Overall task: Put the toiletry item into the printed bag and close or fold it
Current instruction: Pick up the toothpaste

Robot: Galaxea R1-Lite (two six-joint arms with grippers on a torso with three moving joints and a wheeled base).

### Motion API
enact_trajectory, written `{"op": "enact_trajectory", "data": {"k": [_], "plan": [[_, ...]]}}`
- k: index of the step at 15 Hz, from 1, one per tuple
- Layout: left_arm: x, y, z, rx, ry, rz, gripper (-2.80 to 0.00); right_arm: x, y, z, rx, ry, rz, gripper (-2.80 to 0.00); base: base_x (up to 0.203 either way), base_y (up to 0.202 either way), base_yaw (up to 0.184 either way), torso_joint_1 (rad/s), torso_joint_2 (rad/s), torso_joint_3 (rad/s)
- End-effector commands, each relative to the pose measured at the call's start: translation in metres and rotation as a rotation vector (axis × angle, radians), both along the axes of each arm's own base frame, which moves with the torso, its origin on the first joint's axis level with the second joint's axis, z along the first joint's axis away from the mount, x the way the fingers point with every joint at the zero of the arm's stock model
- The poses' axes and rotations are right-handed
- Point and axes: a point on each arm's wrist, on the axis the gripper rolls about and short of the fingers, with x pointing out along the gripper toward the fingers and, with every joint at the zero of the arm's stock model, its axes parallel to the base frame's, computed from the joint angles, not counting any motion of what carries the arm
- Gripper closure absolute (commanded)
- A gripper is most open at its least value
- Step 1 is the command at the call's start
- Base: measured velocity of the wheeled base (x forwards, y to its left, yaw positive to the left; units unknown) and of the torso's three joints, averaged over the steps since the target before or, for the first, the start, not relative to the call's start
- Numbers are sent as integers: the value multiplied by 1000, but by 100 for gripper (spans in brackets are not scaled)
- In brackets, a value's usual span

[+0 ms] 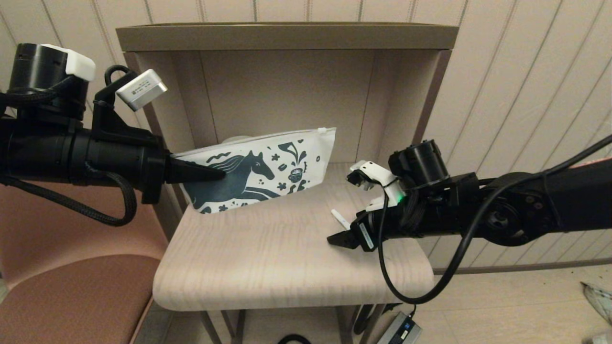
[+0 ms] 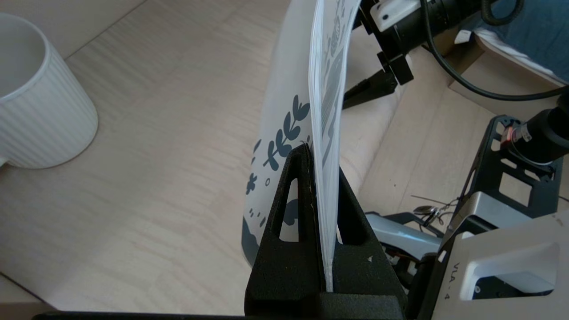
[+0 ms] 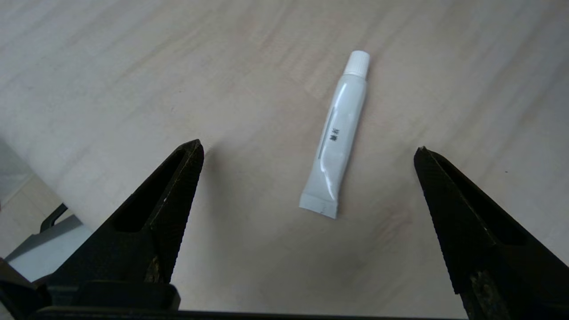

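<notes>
Pale wood shelf in a beige alcove, panelled wall behind. Left gripper is clamped on the printed pouch, holding it upright on edge. Small white tube lies flat on the shelf beside the pouch, cap end pointing away from the right gripper, whose jaws are spread wide and empty either side of it.

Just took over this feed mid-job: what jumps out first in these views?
The flat white pouch printed with a dark teal horse stands on edge at the back of the pale wood table, clamped at one end by the left gripper. Toward the table's right side, the right gripper hangs wide open over a small white tube with a cap lying flat.
</notes>
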Motion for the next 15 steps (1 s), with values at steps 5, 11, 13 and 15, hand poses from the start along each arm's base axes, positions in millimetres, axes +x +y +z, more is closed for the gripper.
{"op": "enact_trajectory", "data": {"k": [5, 11, 13, 15], "plan": [[-1, 0, 1, -2, -5, -5, 0, -4, -1, -1, -4, 0, 12, -280, 0, 0, 0, 0, 0, 0], [-5, 1, 3, -4, -9, -6, 0, -4, -1, 2, 0, -11, 10, -280, 0, 0, 0, 0, 0, 0], [-5, 1, 3, -3, -11, -5, 0, 0, 0, 3, 18, -40, 3, -280, 0, 0, 0, 0, 0, 0], [-5, 1, 3, -3, -12, -5, 0, 4, 2, 2, 32, -64, 2, -280, 0, 0, 0, 0, 0, 0]]}}
